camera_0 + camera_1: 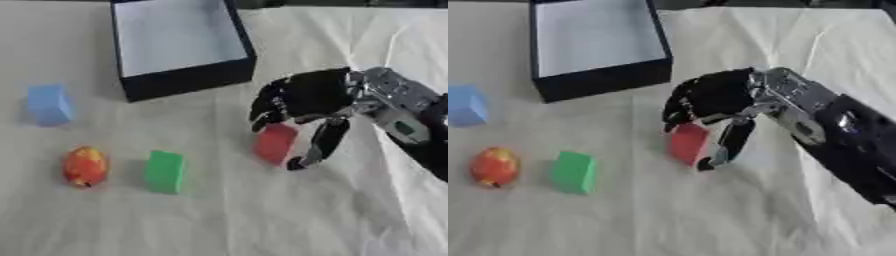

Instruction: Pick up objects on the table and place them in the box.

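Right of centre on the white cloth (219, 220), the right hand (306, 97) sits over the red block (276, 142). Fingers curl down at the block's far-left top edge, thumb (319, 145) hangs down along its right side. Looks like a pinch closing on the block, but I can't tell if both sides are actually touching yet. Block seems to be on the cloth or barely off it, tilted a bit.

Left hand isn't in view.

Box (179, 75) is up and left of the hand, near, dark walls, pale floor, nothing in it that I can see. Other items sit well apart on the left: blue block (48, 104), green block (164, 171), and a round red-orange thing (85, 166), maybe a fruit.

My take on doing this step right:
- get thumb and fingers on opposite flat faces before lifting, since a corner grip on a tilted block will let it rotate out
- lift straight up first, so it clears the cloth folds
- carry up-left and come in above the box's near wall, not at it
- release low over the box floor, so it doesn't bounce out
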`<state>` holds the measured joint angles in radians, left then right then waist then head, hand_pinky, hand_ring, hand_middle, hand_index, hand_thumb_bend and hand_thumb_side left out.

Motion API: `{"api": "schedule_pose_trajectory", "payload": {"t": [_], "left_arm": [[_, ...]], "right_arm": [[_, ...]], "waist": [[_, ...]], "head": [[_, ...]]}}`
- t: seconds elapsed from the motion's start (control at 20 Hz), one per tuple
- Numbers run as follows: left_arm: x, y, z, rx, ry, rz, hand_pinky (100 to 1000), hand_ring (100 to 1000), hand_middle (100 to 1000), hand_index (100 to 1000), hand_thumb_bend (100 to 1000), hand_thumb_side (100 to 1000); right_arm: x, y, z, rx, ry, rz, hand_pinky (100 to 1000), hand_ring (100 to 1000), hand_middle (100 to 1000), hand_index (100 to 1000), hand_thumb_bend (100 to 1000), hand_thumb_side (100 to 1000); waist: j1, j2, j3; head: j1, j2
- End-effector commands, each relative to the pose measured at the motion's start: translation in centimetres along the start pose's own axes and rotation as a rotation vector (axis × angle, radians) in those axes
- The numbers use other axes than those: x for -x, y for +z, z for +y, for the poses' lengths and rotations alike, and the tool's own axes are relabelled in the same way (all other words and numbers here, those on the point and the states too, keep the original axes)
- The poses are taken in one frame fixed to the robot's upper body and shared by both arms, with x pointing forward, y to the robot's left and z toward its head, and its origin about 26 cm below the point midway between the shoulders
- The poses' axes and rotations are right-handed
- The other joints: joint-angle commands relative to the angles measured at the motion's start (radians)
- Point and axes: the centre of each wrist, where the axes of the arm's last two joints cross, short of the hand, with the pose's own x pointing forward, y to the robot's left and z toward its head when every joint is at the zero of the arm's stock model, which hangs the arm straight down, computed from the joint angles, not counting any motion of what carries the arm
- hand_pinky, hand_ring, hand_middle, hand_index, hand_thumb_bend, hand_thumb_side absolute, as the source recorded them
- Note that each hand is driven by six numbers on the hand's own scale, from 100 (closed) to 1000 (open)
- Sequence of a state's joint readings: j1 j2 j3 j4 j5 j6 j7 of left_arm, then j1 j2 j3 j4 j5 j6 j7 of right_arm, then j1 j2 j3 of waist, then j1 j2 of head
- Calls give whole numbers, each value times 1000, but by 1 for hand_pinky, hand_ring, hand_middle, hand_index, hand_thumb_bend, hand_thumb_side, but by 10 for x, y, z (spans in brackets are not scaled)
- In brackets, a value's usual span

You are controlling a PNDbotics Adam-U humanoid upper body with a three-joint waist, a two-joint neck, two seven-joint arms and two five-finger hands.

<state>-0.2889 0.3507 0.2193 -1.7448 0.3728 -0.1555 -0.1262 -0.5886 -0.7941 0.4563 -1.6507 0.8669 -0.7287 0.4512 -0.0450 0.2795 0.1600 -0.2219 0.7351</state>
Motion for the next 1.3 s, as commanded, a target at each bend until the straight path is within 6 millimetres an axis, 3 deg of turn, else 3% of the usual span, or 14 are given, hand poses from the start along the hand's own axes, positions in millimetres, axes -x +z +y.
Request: {"api": "schedule_pose_trajectory", "payload": {"t": [0.05, 0.35, 0.6, 0.85, 0.9, 1.0, 1.3], "left_arm": [[-8, -6, 0, 21, -19, -27, 942, 934, 670, 792, 100, 603], [-7, -6, 1, 21, -23, -24, 943, 935, 670, 793, 100, 603], [-7, -6, 0, 23, -21, -27, 943, 935, 670, 793, 100, 602], [-8, -7, 0, 23, -20, -29, 943, 935, 670, 793, 100, 602], [-8, -7, 0, 24, -20, -29, 944, 935, 668, 792, 100, 602], [-8, -7, 0, 24, -20, -29, 944, 935, 668, 792, 100, 602], [-8, -7, 0, 23, -20, -29, 944, 935, 665, 792, 100, 602]], "right_arm": [[7, 6, -3, -186, 110, -124, 880, 874, 812, 842, 452, 656], [9, 7, -1, -178, 117, -115, 875, 859, 780, 805, 457, 628], [8, 4, 1, -170, 90, -136, 869, 823, 729, 748, 355, 520], [8, 3, 1, -171, 68, -149, 866, 810, 710, 732, 337, 501], [9, 4, 1, -158, 58, -148, 852, 775, 651, 682, 286, 455], [10, 5, 3, -143, 38, -150, 851, 760, 624, 659, 254, 425], [11, 6, 3, -109, 5, -164, 837, 725, 557, 594, 220, 410]], "waist": [[5, 1, 1], [5, 3, 0], [3, 2, 3], [2, 2, 4], [2, 2, 4], [2, 2, 4], [1, 1, 4]], "head": [[-2, -14], [-4, -14], [-6, -15], [-3, -14], [0, -14], [0, -15], [2, -16]]}}
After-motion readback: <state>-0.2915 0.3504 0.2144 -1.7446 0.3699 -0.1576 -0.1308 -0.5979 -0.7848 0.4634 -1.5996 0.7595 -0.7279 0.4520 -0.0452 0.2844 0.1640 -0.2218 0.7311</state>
